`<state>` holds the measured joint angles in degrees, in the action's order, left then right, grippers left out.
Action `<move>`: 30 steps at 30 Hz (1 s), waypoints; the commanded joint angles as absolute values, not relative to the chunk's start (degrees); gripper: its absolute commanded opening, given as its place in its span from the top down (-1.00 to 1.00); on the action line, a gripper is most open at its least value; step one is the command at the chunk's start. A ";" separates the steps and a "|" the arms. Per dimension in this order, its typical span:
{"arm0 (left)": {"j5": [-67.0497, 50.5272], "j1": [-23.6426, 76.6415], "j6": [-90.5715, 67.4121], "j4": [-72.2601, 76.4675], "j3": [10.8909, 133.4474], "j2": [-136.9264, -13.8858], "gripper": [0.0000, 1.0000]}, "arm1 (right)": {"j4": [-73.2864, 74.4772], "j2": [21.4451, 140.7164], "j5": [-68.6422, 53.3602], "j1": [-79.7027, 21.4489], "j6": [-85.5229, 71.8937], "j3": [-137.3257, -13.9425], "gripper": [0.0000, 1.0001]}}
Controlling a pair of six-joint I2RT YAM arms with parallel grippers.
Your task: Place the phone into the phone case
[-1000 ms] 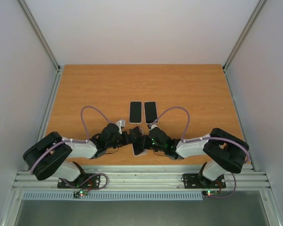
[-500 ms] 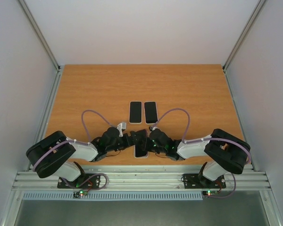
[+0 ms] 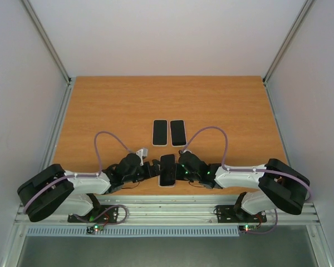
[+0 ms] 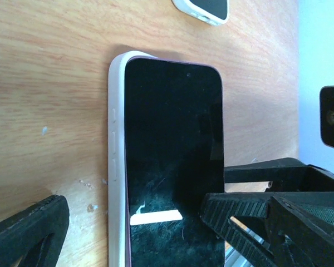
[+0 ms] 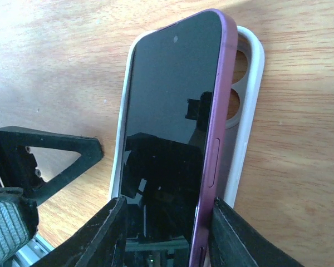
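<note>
The purple phone (image 3: pixel 167 168) lies screen up over the white phone case (image 3: pixel 166 185) near the table's front edge, between both arms. In the left wrist view the phone (image 4: pixel 172 139) sits with its left edge down against the case wall (image 4: pixel 116 167). My left gripper (image 4: pixel 133 214) is open wide and straddles its near end without touching. In the right wrist view the phone (image 5: pixel 167 111) tilts, its right edge raised above the case (image 5: pixel 250 100), whose camera holes show. My right gripper (image 5: pixel 168 204) is open, one finger on each side of the phone.
Two more phones (image 3: pixel 160 132) (image 3: pixel 178 132) lie side by side farther up the table; the corner of one (image 4: pixel 203 8) shows in the left wrist view. The metal rail (image 3: pixel 167 211) runs just in front of the phone's near end.
The phone went from skewed to straight and shifted a little down the table. My right jaws opened around it. Both arms stretched lower and outward.
</note>
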<state>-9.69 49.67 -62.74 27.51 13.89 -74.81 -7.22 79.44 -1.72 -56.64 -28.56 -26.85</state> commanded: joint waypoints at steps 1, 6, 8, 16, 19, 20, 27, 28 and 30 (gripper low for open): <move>-7.13 50.93 -61.26 23.27 13.36 -73.01 -0.94 | -3.52 77.92 -1.07 -57.04 -27.47 -27.93 0.19; -6.85 52.40 -61.42 23.49 13.57 -73.87 -0.94 | -4.01 78.11 -1.89 -57.43 -27.64 -28.13 0.20; -7.20 52.74 -61.65 24.32 13.62 -74.43 -0.94 | -3.87 78.73 -1.85 -57.71 -27.50 -28.72 0.20; -6.19 55.55 -62.58 25.74 14.84 -76.18 -0.94 | -5.38 81.96 -3.31 -58.07 -26.75 -31.30 0.21; -6.15 56.96 -62.73 26.99 15.44 -76.91 -0.94 | -4.15 81.42 -3.14 -58.10 -26.01 -31.76 0.20; -6.16 57.30 -63.15 27.62 15.39 -77.00 -0.94 | -2.96 80.88 -2.67 -58.10 -25.54 -31.95 0.20; -4.85 57.74 -64.27 26.93 14.39 -74.71 -0.94 | 6.79 76.01 2.26 -58.11 -22.42 -33.08 0.05; -4.45 57.77 -64.28 26.14 14.38 -74.06 -0.94 | 8.21 75.56 2.92 -58.09 -22.00 -33.55 0.02; -3.79 57.74 -64.10 24.14 14.53 -72.80 -0.94 | 11.35 74.77 4.10 -58.08 -20.87 -34.27 -0.03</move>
